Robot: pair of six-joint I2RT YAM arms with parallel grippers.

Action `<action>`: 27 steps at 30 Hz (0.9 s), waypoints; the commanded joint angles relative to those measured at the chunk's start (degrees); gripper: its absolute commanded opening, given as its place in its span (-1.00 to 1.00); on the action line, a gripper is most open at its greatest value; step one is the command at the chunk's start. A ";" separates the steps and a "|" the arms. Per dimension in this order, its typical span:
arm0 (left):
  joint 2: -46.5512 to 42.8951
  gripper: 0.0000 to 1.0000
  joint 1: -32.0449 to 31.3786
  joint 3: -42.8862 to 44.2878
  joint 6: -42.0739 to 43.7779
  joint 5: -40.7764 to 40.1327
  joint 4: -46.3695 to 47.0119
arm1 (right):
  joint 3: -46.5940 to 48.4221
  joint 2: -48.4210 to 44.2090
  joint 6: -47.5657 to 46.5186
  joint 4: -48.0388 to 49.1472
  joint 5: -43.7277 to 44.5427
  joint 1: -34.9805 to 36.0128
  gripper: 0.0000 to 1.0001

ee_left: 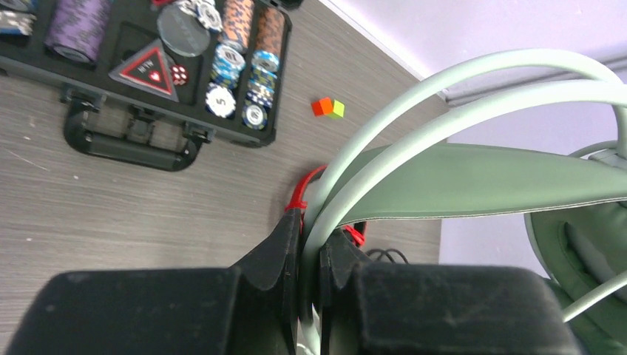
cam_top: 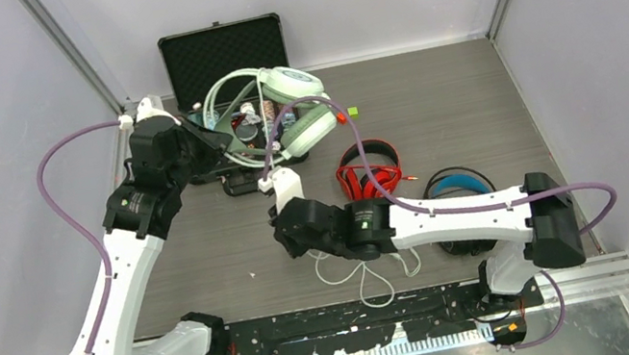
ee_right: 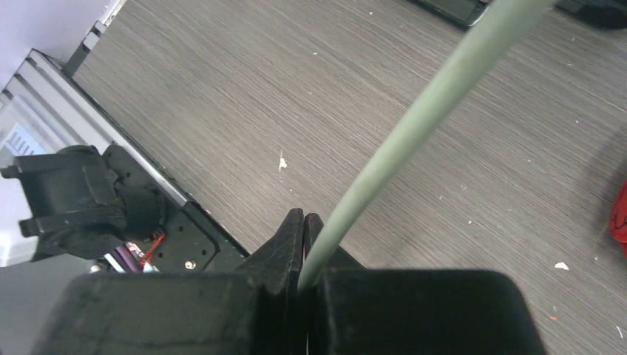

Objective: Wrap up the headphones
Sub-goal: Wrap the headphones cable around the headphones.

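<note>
My left gripper (cam_top: 204, 136) holds the mint-green headphones (cam_top: 284, 110) up over the back of the table. It is shut on the thin headband wire (ee_left: 384, 126), seen close in the left wrist view with the gripper (ee_left: 310, 248) clamped round it. My right gripper (cam_top: 280, 227) is shut on the pale green cable (ee_right: 421, 118), which runs up and away from the gripper (ee_right: 304, 255). Slack white cable (cam_top: 362, 276) loops on the table near the front rail. The red headphones (cam_top: 368, 173) and the black headphones with a blue band (cam_top: 457, 186) lie flat at the right.
An open black case of poker chips (cam_top: 223, 57) stands at the back, under and behind the raised headphones; its handle (ee_left: 126, 144) faces the table's middle. A small red and green cube (cam_top: 352, 112) lies to its right. Walls close in both sides.
</note>
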 commanded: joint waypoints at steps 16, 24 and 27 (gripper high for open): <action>-2.49 -1.00 0.65 5.10 -12.79 15.56 9.51 | -29.90 -16.54 -11.63 36.27 -6.44 0.49 -0.57; -3.66 -1.00 0.65 4.42 -12.57 17.60 8.12 | -35.26 -16.80 -10.65 43.68 -9.48 -1.67 -0.62; -3.55 -1.00 0.65 4.92 -12.34 18.75 7.67 | -37.43 -16.57 -8.68 47.08 -12.15 -3.18 -0.63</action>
